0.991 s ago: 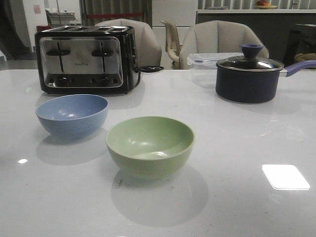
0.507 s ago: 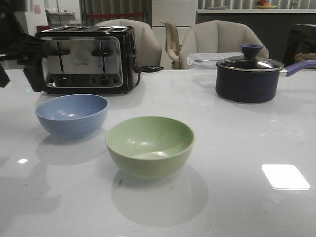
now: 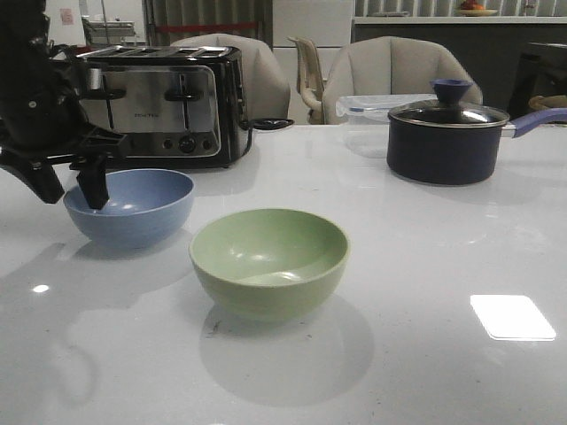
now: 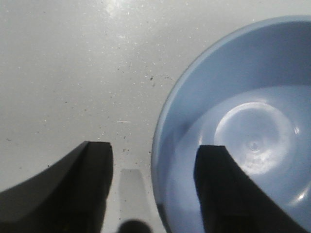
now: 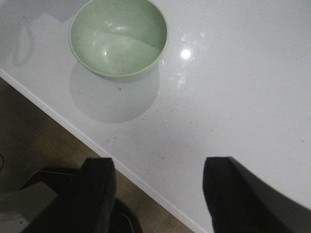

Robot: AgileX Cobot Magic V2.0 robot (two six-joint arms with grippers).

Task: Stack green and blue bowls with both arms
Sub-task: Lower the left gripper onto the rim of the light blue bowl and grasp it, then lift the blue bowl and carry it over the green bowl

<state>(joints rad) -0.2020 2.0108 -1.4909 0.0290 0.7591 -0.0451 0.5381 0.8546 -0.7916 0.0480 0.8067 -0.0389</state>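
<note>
The dusty blue bowl stands on the white table at the left, in front of the toaster. My left gripper hangs open over its left rim, one finger inside the bowl, the other outside; I cannot tell whether either touches it. The pale green bowl sits empty nearer the table's middle. In the right wrist view the green bowl lies far from my open right gripper, which hovers over the table's near edge. The right arm is not in the front view.
A chrome toaster stands at the back left. At the back right are a dark lidded saucepan and a clear plastic container. Chairs stand behind the table. The floor shows past the table's near edge.
The left arm came into the front view from the left and dropped to the blue bowl's left rim. Neither bowl has moved.
</note>
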